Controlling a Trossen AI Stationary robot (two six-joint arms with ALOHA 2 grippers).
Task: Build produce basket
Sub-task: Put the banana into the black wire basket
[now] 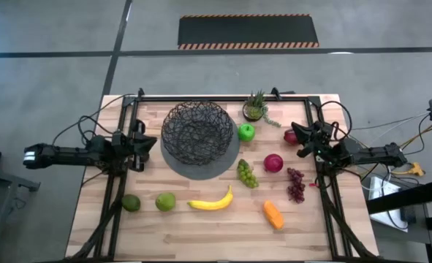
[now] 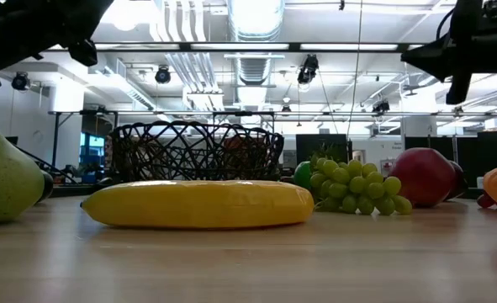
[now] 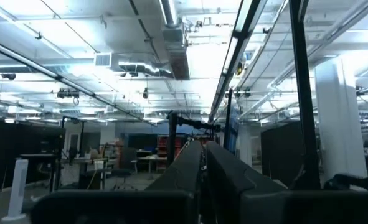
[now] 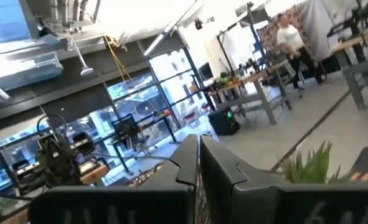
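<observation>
- Wooden tabletop (image 1: 201, 234) strewn with produce: banana (image 1: 213, 201), grapes (image 1: 247, 174).
- Empty basket (image 1: 196, 132) centred.
- Left pincer (image 1: 148, 143) clenched, empty.
- Right pincer (image 1: 299, 136) clenched, empty.

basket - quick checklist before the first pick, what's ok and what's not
1. Basket empty and upright at the table's far middle: ok.
2. Produce loose on the table, none in the basket: ok. Banana, lime and green pear lie near; green grapes beside the basket.
3. Left gripper shut, holding nothing, beside the basket's left: not ok for a pick, open it first.
4. Right gripper shut, empty, near the dark red fruit at the right: not ok, open first.
5. Potted plant stands close behind the green apple: cannot tell if there is room to reach.
</observation>
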